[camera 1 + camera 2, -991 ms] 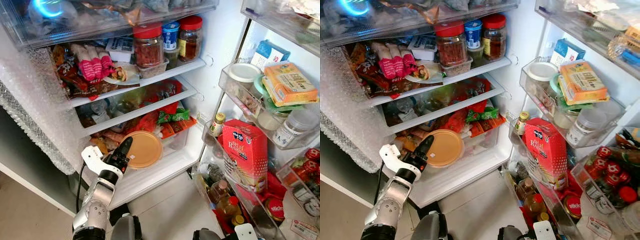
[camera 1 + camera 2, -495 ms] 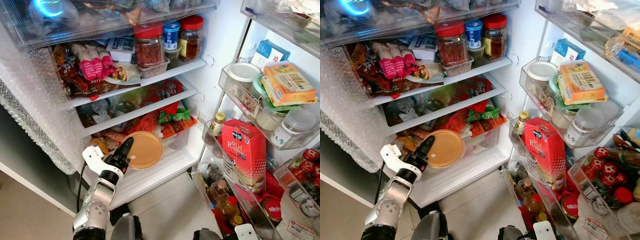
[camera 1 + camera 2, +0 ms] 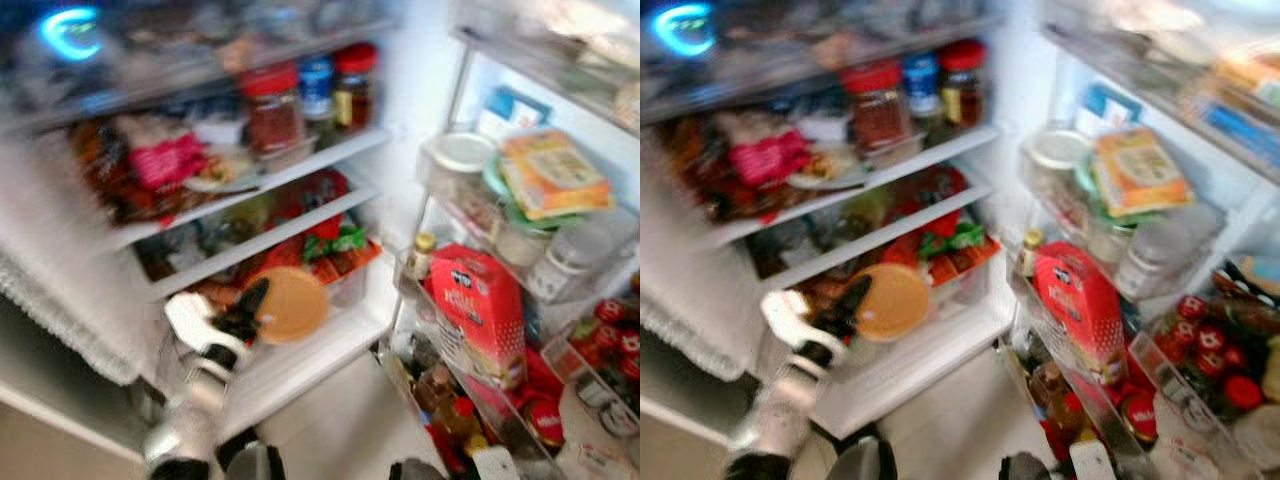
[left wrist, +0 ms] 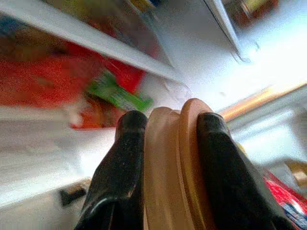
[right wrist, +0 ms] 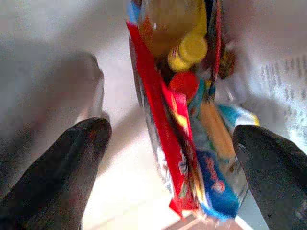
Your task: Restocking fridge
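Left gripper (image 4: pixel 165 127) — lower left, clenched on round tan plastic lid (image 3: pixel 292 303); right gripper (image 5: pixel 170 143) — fingers spread.

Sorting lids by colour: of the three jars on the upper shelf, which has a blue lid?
The middle jar; the jars on either side of it have red lids.

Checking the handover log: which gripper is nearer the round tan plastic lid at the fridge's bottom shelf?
Left. The left gripper is shut on the round tan plastic lid, one finger on each face. The right gripper is open, low beside the door's bottom rack, well apart from it.
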Robot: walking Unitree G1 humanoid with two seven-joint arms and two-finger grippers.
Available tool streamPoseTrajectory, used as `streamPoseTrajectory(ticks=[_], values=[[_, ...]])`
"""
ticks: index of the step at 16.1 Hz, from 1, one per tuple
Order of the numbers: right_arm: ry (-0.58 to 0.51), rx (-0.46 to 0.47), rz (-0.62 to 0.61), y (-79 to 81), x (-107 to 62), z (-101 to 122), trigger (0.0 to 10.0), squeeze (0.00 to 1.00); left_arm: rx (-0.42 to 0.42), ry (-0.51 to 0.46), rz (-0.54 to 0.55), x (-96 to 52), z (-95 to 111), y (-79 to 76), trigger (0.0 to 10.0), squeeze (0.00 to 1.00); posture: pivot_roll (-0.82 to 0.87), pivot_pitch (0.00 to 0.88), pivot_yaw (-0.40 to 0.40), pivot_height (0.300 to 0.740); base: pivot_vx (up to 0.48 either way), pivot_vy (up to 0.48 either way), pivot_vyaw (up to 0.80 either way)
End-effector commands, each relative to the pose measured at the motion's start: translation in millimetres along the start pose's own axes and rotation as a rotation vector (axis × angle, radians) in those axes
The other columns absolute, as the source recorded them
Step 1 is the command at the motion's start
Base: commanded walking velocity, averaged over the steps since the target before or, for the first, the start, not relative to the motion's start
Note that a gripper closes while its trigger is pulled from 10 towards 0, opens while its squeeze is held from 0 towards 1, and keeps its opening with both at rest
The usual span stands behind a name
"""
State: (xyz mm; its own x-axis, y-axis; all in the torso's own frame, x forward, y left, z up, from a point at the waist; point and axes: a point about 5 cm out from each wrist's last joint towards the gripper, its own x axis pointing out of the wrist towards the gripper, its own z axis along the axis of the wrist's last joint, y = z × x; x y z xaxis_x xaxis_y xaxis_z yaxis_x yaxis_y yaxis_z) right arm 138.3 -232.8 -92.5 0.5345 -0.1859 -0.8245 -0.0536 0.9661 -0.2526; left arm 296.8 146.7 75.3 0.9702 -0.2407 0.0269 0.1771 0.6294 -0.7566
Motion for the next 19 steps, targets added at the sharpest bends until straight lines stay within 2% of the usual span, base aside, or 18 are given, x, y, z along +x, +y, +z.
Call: streamPoseTrajectory(ticks=[1, 8, 15, 19], values=[[-0.011, 0.015, 0.006, 4.4, 1.0, 4.4, 10.0, 0.00, 0.028, 0.003, 0.016, -3.2, 6.1, 7.2, 10.0, 0.00, -0.08, 0.093, 0.025, 0.646, 0.270, 0.000, 0.00], [-0.019, 0.008, 0.010, 6.5, 1.6, 7.2, 10.0, 0.00, 0.004, -0.001, 0.032, -1.9, 3.4, 10.4, 10.0, 0.00, -0.09, 0.094, 0.024, 0.646, 0.271, 0.000, 0.00], [-0.017, 0.008, 0.011, 6.4, 1.4, 6.6, 10.0, 0.00, -0.050, -0.017, 0.051, 7.0, 5.2, 15.9, 10.0, 0.00, -0.09, 0.092, 0.025, 0.646, 0.274, 0.000, 0.00], [-0.014, 0.005, 0.015, 6.6, 1.1, 5.3, 10.0, 0.00, -0.092, -0.053, 0.070, 16.7, 7.7, 16.2, 10.0, 0.00, -0.10, 0.094, 0.023, 0.646, 0.276, 0.000, 0.00]])
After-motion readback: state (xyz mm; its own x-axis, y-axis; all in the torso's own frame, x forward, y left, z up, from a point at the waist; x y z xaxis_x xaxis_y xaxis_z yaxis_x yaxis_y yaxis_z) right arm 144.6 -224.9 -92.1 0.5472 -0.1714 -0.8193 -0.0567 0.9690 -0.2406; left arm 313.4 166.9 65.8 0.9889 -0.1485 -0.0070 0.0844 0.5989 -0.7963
